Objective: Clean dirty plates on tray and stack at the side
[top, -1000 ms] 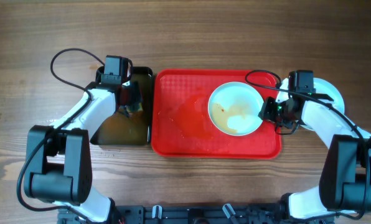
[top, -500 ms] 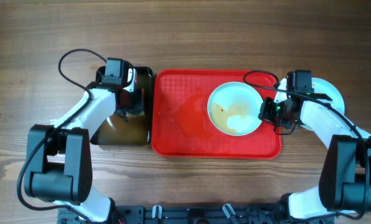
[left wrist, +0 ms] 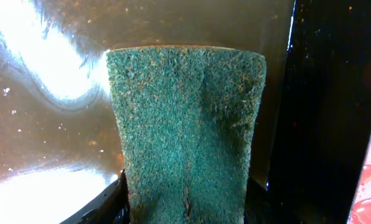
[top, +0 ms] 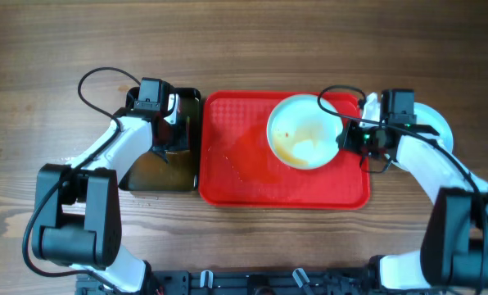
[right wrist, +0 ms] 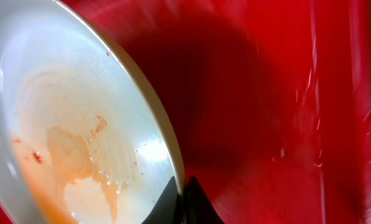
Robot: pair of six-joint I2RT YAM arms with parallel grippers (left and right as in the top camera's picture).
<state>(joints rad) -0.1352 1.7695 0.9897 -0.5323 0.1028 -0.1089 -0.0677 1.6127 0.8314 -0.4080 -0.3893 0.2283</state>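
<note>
A pale bluish-white plate with yellowish-orange residue is held tilted above the right part of the red tray. My right gripper is shut on its right rim; in the right wrist view the fingers pinch the rim of the plate, with the tray below. My left gripper is over the black bin and part open, with a green sponge between its fingers. Another pale plate lies off the tray at the right, mostly hidden by my right arm.
A black bin with brownish water stands left of the tray, its wall beside the sponge. The tray's base shows wet streaks. Wooden table all around.
My right gripper has lifted and tilted the plate and moved it toward the tray's back edge. My left gripper has opened wider in the bin.
</note>
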